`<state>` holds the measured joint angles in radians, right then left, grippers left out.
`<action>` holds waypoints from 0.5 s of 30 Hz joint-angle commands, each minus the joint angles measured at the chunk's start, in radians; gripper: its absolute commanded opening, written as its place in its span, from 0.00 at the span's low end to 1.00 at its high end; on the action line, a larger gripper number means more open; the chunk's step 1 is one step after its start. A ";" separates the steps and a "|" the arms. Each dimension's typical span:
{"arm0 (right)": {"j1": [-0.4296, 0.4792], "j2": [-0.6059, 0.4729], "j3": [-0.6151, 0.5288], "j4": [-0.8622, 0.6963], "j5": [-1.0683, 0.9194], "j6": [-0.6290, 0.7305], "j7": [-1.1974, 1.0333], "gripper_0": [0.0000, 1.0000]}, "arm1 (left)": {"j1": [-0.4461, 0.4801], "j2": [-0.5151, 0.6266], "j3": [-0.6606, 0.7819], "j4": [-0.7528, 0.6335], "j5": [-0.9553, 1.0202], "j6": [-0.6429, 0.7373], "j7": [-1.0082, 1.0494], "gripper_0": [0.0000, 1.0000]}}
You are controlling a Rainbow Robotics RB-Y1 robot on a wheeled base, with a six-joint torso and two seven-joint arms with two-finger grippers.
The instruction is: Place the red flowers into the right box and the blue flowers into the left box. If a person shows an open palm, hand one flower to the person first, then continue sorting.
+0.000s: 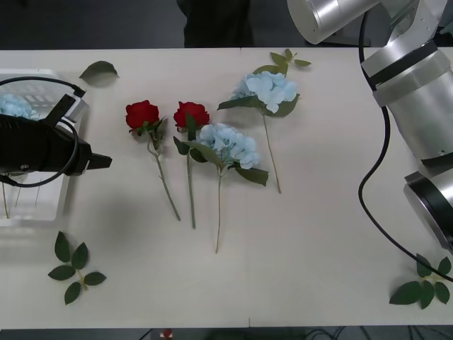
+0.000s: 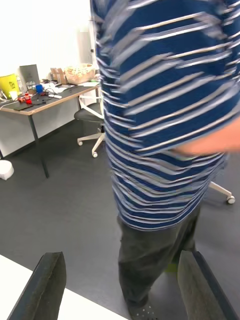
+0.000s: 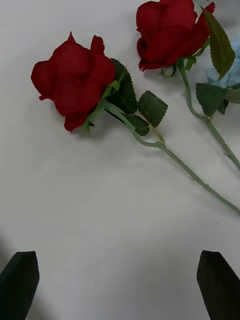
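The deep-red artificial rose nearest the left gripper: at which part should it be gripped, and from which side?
Probably the thin green stem just below the leaves of the leftmost deep-red rose, coming from above, fingers across the stem. It lies flat and bare there, apart from the second rose. The open left gripper is already beside it.

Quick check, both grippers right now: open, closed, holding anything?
Left gripper: open, empty, over the table just short of the nearest red rose.
Right gripper: open, empty, raised and aimed into the room.

table (image 1: pixel 318 248) bears red flowers (image 1: pixel 143 115), blue flowers (image 1: pixel 230 144).
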<state>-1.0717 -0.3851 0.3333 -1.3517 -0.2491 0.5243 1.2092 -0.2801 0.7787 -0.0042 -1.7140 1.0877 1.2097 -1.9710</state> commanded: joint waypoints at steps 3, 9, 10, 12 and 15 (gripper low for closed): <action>-0.005 -0.012 -0.005 -0.040 -0.004 -0.030 -0.046 0.65 | -0.004 -0.009 0.021 -0.012 0.011 -0.002 -0.025 0.92; -0.010 -0.086 -0.011 -0.122 -0.180 0.095 -0.054 0.65 | -0.004 -0.009 0.021 -0.012 0.011 -0.002 -0.025 0.91; -0.010 -0.112 -0.017 -0.167 -0.233 0.183 -0.054 0.65 | -0.004 -0.009 0.021 -0.012 0.011 -0.002 -0.025 0.91; -0.010 -0.150 -0.030 -0.231 -0.328 0.306 -0.060 0.65 | -0.004 -0.009 0.021 -0.012 0.011 -0.002 -0.025 0.91; -0.008 -0.192 -0.077 -0.302 -0.504 0.514 -0.077 0.65 | -0.004 -0.009 0.021 -0.012 0.011 -0.002 -0.025 0.92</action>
<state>-1.0604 -0.5351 0.3263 -1.5703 -0.6505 0.9215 1.1952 -0.2801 0.7785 -0.0042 -1.7140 1.0882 1.2097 -1.9710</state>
